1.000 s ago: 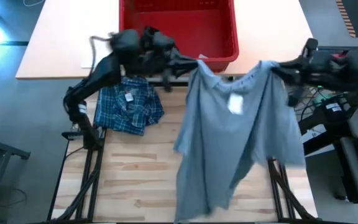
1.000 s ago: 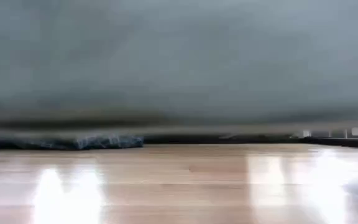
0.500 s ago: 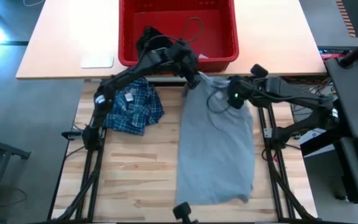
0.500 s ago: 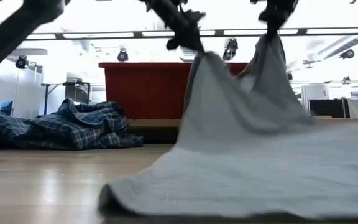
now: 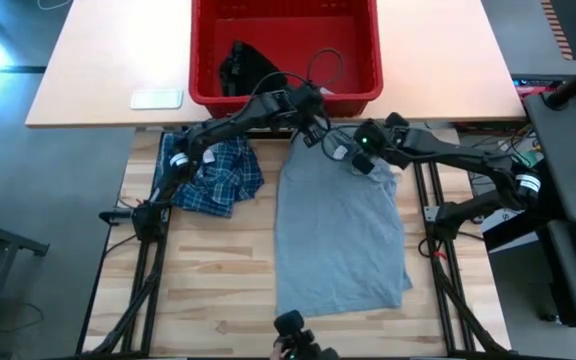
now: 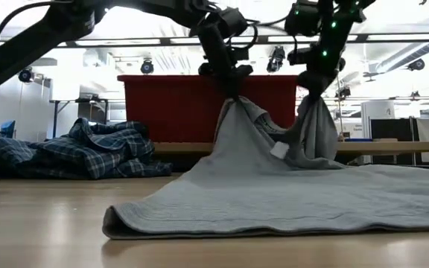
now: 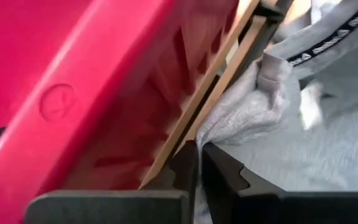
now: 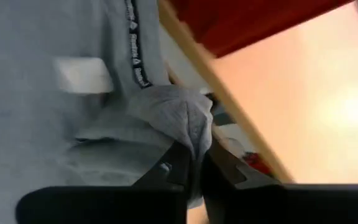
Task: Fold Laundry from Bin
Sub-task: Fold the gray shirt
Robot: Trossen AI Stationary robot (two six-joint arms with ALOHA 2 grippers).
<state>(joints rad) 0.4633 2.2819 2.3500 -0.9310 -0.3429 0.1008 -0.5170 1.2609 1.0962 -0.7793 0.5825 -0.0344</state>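
Both claws pinch the collar end of the light grey cotton T-shirt (image 5: pixel 338 230), one shoulder each: left claw (image 5: pixel 310 132) clamped tight on its corner, right claw (image 5: pixel 360 160) likewise. Judging by the hold, the top edge sags between the claws while the body lies flat on the wooden worktop (image 5: pixel 218 290), hem end furthest from the red rectangular plastic bin (image 5: pixel 286 95). The shoulders sit just below the bin's near rim. Count: three garments – one grey tee being spread, one crumpled blue-and-white plaid shirt (image 5: pixel 213 175) beside the bin's near-left corner, one small black garment (image 5: pixel 240 65) inside the bin. Two claws, one bin.
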